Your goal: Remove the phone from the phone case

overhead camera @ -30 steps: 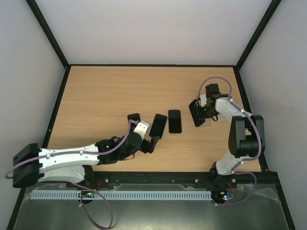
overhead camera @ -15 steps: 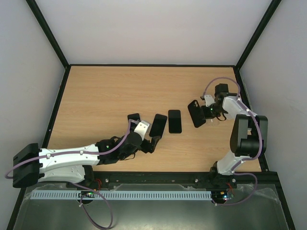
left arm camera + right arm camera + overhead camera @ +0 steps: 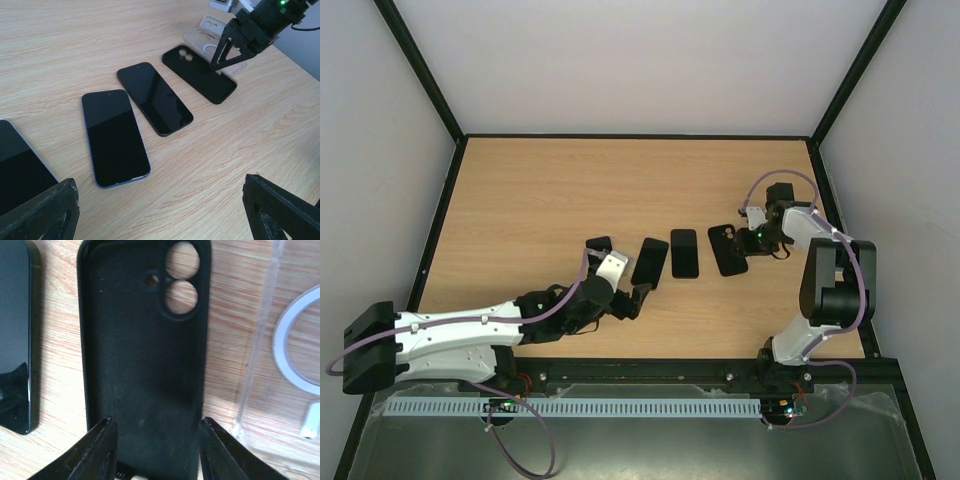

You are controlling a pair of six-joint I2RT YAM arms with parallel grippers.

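Observation:
The matte black phone case (image 3: 728,250) lies flat on the table with its empty inner side up, the camera opening at its far end (image 3: 180,282). It also shows in the left wrist view (image 3: 200,72). My right gripper (image 3: 748,240) (image 3: 156,421) is open, its fingers spread over the case's near end without pinching it. Three black-screened phones lie bare on the table: one (image 3: 684,253) (image 3: 15,340) just left of the case, a blue-edged one (image 3: 650,262) (image 3: 115,137), and one (image 3: 599,245) partly under my left wrist. My left gripper (image 3: 625,290) (image 3: 160,215) is open wide and empty, near the blue-edged phone.
A clear case with a white ring (image 3: 295,355) (image 3: 210,35) lies right beside the black case, under my right wrist. The black frame rails and white walls bound the table (image 3: 540,190).
My right gripper has lowered the black case from tilted up on edge to flat on the table, slightly leftward. The left arm has barely moved.

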